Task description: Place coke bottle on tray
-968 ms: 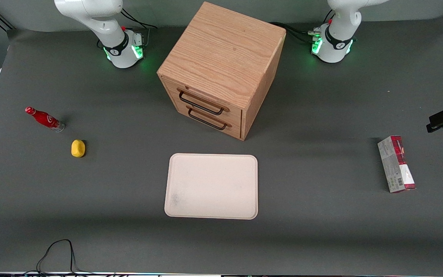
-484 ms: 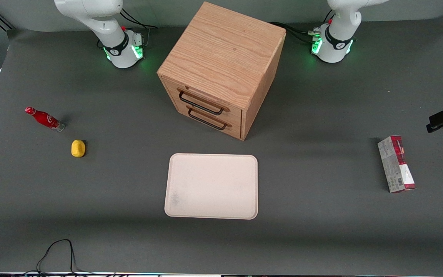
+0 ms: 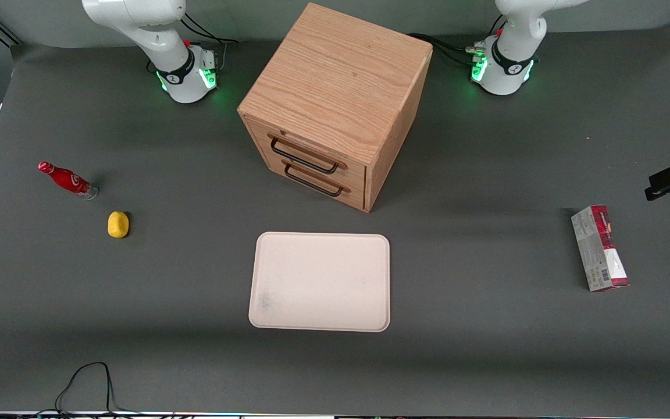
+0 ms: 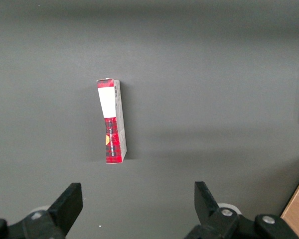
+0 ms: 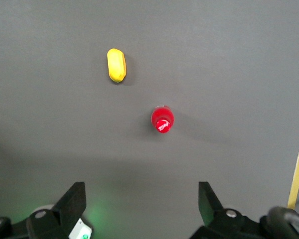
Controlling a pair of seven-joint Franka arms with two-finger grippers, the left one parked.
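The coke bottle (image 3: 66, 180) is glossy red with a red cap, a white script logo and a clear base; seen from above by the right wrist camera it shows as a round red disc (image 5: 162, 120) with a pale highlight. The lemon (image 3: 118, 224) just beside it is plain yellow. The tray (image 3: 370, 250) is cream-white with a faint grey smudge. The drawer cabinet (image 3: 335, 87) is light oak with visible grain and black wire handles. The carton box (image 3: 598, 247) is grey and red with a white panel. The table (image 3: 486, 349) is dark matte grey. The gripper (image 5: 142, 204), high above the bottle, has black fingers.
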